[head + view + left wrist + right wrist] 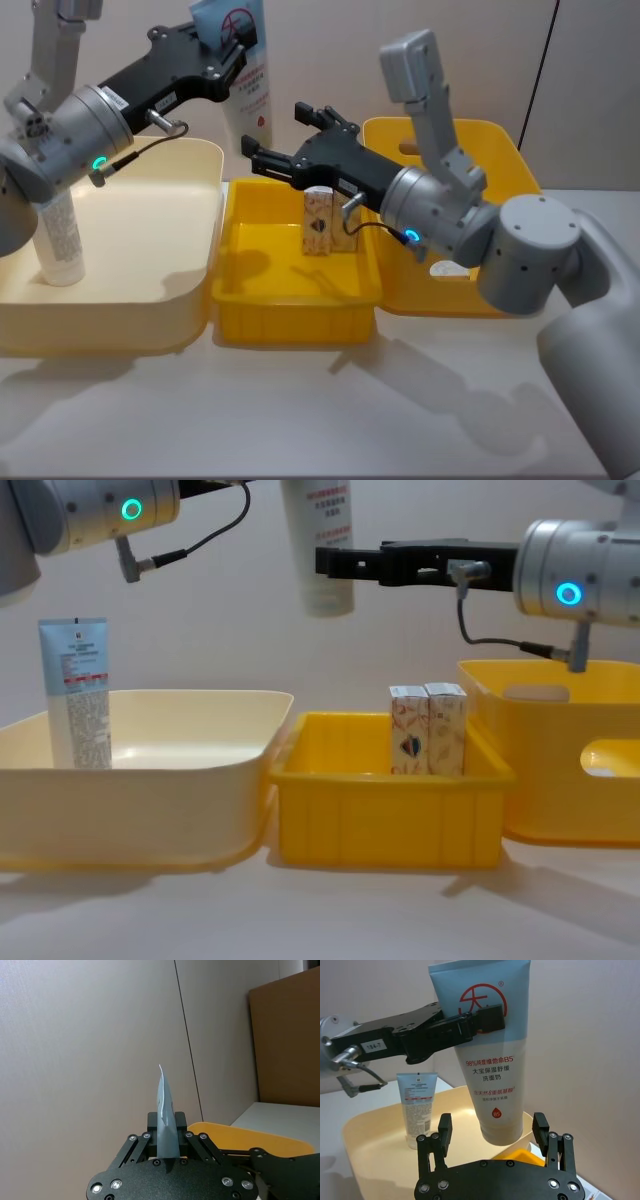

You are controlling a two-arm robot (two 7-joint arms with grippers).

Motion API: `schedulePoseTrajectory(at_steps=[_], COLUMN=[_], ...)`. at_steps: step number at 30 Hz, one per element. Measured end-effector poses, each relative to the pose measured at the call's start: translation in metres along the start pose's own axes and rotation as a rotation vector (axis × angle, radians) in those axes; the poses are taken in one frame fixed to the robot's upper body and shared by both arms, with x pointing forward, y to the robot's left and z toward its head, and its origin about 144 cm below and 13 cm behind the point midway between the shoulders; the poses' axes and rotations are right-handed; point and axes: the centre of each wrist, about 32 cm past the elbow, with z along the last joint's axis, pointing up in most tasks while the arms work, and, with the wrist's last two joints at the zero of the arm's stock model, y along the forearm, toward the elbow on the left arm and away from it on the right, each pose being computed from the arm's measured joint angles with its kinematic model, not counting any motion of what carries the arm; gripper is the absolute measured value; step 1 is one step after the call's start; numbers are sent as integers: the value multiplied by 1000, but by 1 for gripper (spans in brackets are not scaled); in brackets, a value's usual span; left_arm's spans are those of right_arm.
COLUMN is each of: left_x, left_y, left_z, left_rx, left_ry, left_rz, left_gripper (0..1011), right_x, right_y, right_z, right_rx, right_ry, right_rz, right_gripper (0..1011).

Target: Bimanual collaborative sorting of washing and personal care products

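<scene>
My left gripper (228, 45) is shut on the light-blue flat end of a white squeeze tube (248, 95), which hangs cap-down high above the seam between the cream bin and the small yellow bin. The left wrist view shows that blue end (164, 1110) pinched edge-on. My right gripper (280, 135) is open right at the tube's lower end. In the right wrist view its fingers (444, 1127) stand either side of the tube (492, 1085) without closing on it. A second tube (58, 235) stands upright in the cream bin (190, 290). Two cream cartons (322, 222) stand in the small yellow bin (250, 290).
A larger yellow bin (500, 150) with a handle slot sits at the right, behind my right arm. The three bins stand side by side along the white table (300, 410), with a plain wall behind them.
</scene>
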Motion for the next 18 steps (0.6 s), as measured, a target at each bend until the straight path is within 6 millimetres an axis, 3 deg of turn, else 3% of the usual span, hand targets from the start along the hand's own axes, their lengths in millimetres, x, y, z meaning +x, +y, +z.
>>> schedulePoseTrajectory(at_steps=[18], left_x=[-6], left_y=[0], left_z=[3], left_rx=[-17], left_ry=[14], left_rz=[-27], left_gripper=[203], right_x=[-11], right_y=[29], right_z=[6], right_rx=[-2], right_ry=[-57], right_rz=[-34], right_gripper=[1001])
